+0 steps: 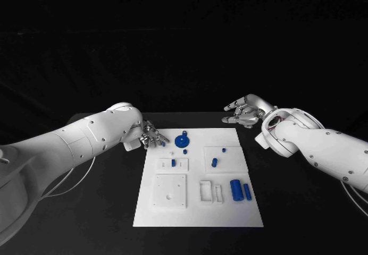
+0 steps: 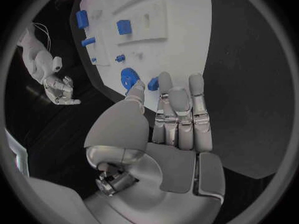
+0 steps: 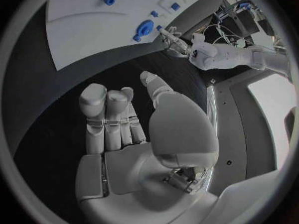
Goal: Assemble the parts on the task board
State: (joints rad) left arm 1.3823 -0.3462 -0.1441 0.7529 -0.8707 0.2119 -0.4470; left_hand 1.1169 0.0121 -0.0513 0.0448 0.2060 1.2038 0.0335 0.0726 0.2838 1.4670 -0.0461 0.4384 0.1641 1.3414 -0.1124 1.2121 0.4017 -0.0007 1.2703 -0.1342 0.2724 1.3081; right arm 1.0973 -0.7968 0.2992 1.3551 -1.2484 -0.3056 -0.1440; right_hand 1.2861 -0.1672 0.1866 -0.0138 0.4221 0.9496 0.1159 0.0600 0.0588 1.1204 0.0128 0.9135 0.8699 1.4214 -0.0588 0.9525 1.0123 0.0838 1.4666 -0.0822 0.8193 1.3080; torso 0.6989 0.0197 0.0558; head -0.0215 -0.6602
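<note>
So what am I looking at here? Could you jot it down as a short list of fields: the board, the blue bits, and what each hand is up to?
board: white task board lying flat on the black table
blue parts: round blue disc near the far edge; two blue cylinders side by side near the right edge; several smaller blue pieces between
left hand: at the board's far left corner, a small blue piece at its fingers
right hand: off the board, beyond its far right corner, fingers apart, holding nothing

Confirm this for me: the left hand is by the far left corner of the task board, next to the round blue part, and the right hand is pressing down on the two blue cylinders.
One point is wrong. The right hand touches no part: in the head view it hovers beyond the task board's far right corner, nowhere near the two blue cylinders. The rest holds: the left hand is at the far left corner beside the round blue part.
</note>
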